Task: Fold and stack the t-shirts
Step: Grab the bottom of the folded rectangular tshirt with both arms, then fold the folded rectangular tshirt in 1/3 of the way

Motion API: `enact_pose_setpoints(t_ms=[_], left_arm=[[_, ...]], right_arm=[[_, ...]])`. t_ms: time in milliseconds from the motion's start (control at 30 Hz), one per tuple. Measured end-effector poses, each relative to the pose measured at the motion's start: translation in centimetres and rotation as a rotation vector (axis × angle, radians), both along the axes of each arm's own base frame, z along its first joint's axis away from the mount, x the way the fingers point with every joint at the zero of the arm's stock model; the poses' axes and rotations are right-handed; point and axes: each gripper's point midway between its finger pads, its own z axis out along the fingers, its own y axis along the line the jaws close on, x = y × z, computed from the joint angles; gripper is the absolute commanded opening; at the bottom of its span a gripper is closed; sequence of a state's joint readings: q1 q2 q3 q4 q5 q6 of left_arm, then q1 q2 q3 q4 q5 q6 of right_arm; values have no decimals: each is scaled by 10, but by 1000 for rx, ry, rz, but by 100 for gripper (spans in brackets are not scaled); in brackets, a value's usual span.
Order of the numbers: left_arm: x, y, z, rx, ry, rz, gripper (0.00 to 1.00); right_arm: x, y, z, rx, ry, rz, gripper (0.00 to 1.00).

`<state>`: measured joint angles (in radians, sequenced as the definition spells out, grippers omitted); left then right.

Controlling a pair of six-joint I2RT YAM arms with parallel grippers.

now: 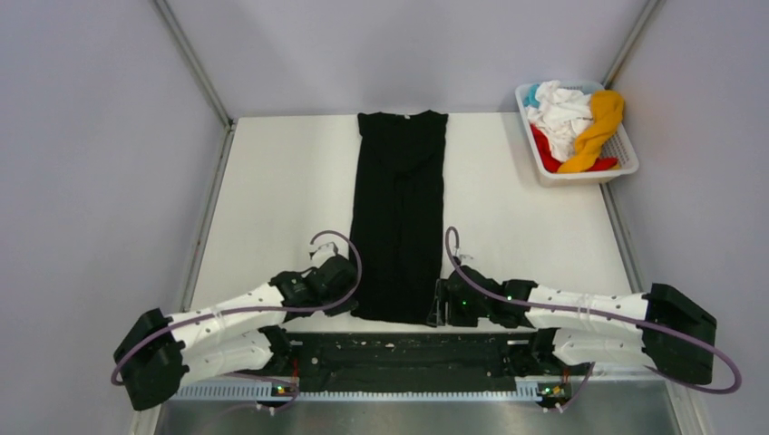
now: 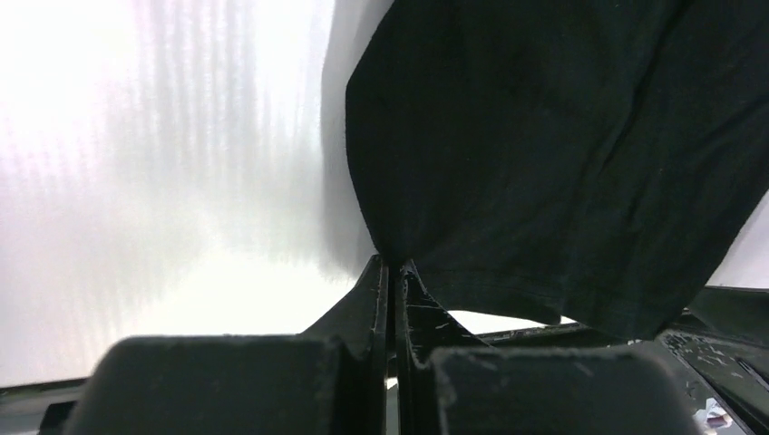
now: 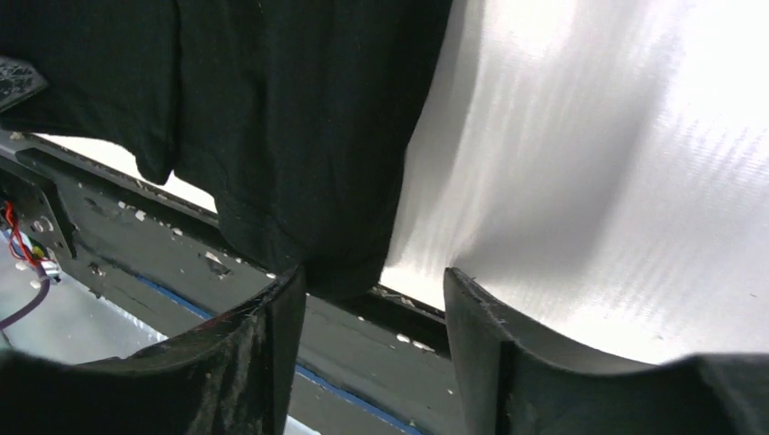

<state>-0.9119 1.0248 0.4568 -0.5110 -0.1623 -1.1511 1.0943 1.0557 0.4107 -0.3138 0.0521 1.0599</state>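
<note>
While the left tool (image 2: 392,265) pinches the black t-shirt (image 1: 399,208), the right tool (image 3: 372,276) gapes at its hem.

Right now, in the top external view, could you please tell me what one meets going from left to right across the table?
Left gripper, shut on cloth → black t-shirt → right gripper, open → white basket holding crumpled t-shirts.

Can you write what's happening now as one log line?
left hand: shut on black t-shirt hem corner | right hand: open at other near corner | other shirts: in basket
</note>
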Motion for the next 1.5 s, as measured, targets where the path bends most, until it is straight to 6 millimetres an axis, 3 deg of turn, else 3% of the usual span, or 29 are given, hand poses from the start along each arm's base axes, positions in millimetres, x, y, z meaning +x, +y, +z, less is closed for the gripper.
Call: enact_pose_setpoints(t_ms=[133, 267, 333, 400, 433, 633, 833, 967, 1100, 1233, 1333, 1500], left_arm=[[-3, 11, 10, -9, -29, 19, 0], [-7, 16, 5, -10, -27, 29, 0], [-11, 18, -1, -5, -9, 31, 0], [-13, 19, -4, 1, 6, 31, 0], [-13, 19, -5, 3, 9, 32, 0], [-19, 18, -2, -21, 32, 33, 0], [-38, 8, 10, -184, 49, -5, 0], [-34, 7, 22, -230, -5, -4, 0], [-14, 2, 43, -247, -110, 7, 0], [24, -9, 78, -209, -207, 30, 0], [70, -20, 101, -184, -263, 72, 0], [138, -29, 103, -121, -259, 98, 0]], right_arm=[[-3, 9, -2, 9, 6, 5, 40], [-6, 14, -5, 5, 17, 6, 36], [-8, 18, -6, 7, 21, 7, 24], [-9, 19, -8, 7, 25, 5, 2], [-9, 19, -10, 1, 29, 1, 0], [-21, 19, -11, -25, 25, 33, 0], [-49, 27, 9, 26, 3, 138, 0], [-40, 29, 23, 60, -56, 113, 0], [-20, 30, 43, 69, -144, 84, 0], [20, 29, 69, 90, -237, 18, 0], [57, 21, 84, 73, -323, -33, 0], [120, 12, 102, 12, -424, -90, 0]])
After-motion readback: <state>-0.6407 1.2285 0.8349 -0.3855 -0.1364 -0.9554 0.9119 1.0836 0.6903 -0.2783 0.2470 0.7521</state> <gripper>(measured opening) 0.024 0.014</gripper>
